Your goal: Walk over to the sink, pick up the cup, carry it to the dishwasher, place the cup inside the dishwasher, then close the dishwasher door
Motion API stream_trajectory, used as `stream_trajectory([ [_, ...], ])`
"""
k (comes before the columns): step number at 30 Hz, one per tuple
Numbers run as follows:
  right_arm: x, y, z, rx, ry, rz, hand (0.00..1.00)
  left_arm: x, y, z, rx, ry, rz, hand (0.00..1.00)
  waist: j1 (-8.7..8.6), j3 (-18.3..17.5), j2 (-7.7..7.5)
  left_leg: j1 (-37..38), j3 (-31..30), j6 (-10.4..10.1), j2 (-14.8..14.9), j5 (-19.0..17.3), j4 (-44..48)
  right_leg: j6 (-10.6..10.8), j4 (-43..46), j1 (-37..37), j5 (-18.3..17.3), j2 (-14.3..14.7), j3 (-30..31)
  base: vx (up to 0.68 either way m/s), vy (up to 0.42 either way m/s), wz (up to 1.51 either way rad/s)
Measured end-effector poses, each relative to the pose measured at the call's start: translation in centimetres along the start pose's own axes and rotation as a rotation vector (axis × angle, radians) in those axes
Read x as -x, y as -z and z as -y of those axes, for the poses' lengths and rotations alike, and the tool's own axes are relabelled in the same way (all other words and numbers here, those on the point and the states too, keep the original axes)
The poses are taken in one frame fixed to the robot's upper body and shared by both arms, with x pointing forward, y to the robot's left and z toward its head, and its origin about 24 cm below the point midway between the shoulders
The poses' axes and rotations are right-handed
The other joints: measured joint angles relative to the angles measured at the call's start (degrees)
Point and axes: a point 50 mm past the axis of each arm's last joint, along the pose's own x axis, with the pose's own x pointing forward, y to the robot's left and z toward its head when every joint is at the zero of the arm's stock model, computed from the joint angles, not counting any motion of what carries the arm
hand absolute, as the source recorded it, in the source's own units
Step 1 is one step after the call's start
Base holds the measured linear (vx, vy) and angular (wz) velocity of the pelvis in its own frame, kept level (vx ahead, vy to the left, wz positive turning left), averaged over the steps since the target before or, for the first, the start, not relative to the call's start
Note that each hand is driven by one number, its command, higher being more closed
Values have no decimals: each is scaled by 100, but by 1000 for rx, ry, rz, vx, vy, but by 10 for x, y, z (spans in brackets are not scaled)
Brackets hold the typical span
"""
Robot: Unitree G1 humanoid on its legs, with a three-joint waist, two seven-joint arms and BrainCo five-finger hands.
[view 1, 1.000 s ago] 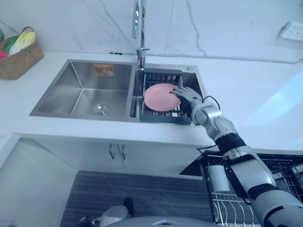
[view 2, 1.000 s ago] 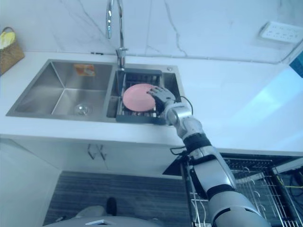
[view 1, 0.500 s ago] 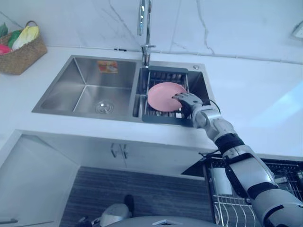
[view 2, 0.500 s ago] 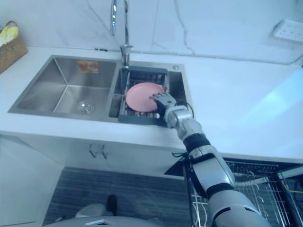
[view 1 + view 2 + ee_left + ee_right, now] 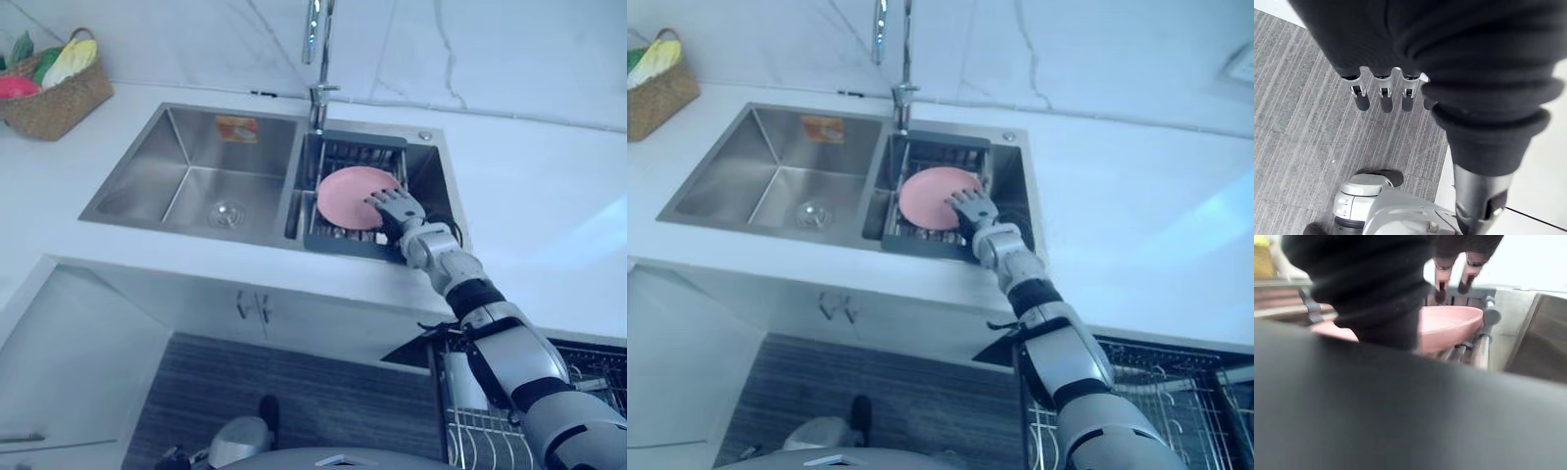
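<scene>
Counter (image 5: 529,196): white, holding a steel double sink (image 5: 186,176).
Pink bowl (image 5: 348,196): on the dark rack (image 5: 348,245) in the sink's right basin.
Right hand (image 5: 397,211): unclenched, fingers stretched over the bowl's near rim.
Left hand (image 5: 1382,95): relaxed, holding nothing, above grey floor (image 5: 1298,122).
</scene>
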Motion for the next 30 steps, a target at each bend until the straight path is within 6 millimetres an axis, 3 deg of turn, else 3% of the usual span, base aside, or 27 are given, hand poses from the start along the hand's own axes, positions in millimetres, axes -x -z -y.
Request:
stream_trajectory([
  [17, -2, -12, 4, 161, 90, 105, 100, 1, -5, -2, 20, 0, 29, 0, 8, 66, -131, -82, 33, -60, 23, -50, 0, -8, 85, -122, -66, -5, 69, 0, 0, 0],
  [30, 5, -15, 11, 82, 198, 103, 100, 1, -9, -4, 30, -6, 57, 0, -42, 82, -147, 65, 199, -54, 38, -81, 1, -10, 114, -79, -60, -18, 223, 13, -9, -6],
])
